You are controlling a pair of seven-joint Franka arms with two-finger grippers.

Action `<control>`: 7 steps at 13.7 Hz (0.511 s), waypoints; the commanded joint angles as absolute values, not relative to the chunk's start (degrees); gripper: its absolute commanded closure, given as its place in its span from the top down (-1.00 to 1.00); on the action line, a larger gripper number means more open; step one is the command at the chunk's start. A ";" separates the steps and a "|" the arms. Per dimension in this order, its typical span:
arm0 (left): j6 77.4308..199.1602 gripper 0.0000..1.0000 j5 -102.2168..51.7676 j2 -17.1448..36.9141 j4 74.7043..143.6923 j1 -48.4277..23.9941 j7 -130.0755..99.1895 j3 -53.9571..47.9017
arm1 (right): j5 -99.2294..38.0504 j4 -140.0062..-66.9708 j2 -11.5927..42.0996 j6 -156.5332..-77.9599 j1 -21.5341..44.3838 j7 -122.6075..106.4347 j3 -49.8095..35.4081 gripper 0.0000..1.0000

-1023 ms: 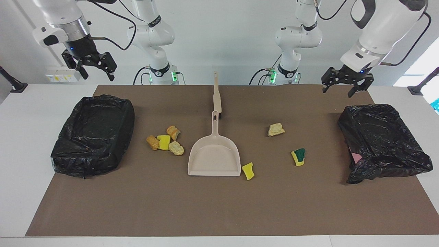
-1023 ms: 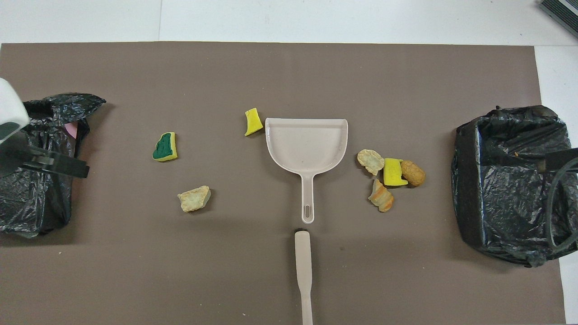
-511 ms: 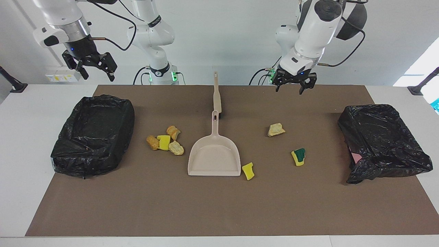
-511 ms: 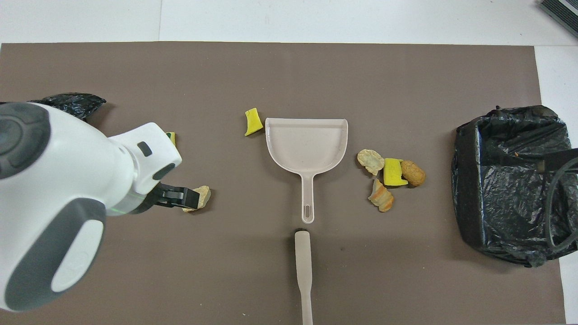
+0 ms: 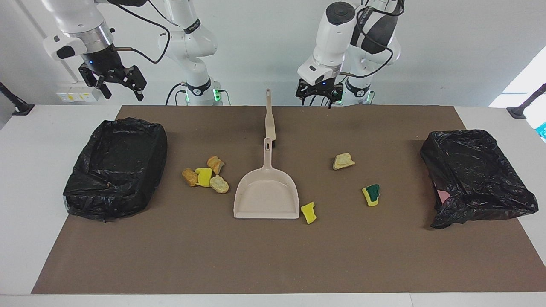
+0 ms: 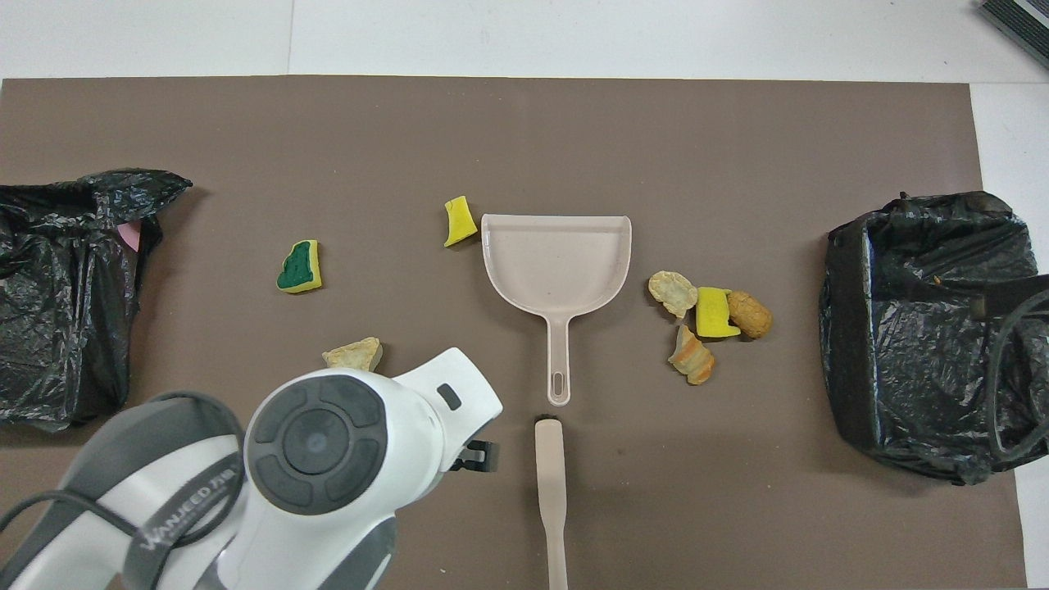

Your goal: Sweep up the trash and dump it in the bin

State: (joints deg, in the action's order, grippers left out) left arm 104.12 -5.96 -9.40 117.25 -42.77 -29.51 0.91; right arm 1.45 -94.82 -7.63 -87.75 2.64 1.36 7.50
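Left pincer [image 5: 318,94] open, empty, hanging top centre of the facing view over the mat's robot-side edge, just beside the brush [image 5: 269,117] handle; in the overhead view the arm fills the lower left and only a pincer tip [image 6: 475,456] shows next to the brush [image 6: 551,500]. Right pincer [image 5: 111,83] open, empty, upper left of the facing view, above the bin [image 5: 115,168] there.

Trash [image 5: 205,175] all on the counter [image 5: 38,149] mat: a cluster of four centre-left beside the dustpan [image 5: 266,192]; yellow scrap [image 5: 308,212] touching or just off the pan's lip corner; tan lump [image 5: 343,161] and green-faced sponge [image 5: 371,194] centre-right, apart. Second bin [image 5: 473,179] at right. Dustpan empty, handle pointing at the brush.
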 commanded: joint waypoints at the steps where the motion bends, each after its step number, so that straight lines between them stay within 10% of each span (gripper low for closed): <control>1: 111.68 1.00 -7.56 -10.20 123.73 -48.84 -36.18 2.20 | 1.06 -96.68 -9.14 -88.59 2.20 -0.70 7.47 1.00; 7: 124.80 1.00 -7.47 -1.41 126.91 -59.31 -47.89 2.11 | 1.14 -96.77 -9.14 -88.59 2.20 -0.70 7.56 1.00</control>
State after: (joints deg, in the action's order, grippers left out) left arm 122.51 -7.07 -2.90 126.15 -56.35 -45.73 0.94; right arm 1.45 -94.99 -7.72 -87.75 2.64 1.36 7.50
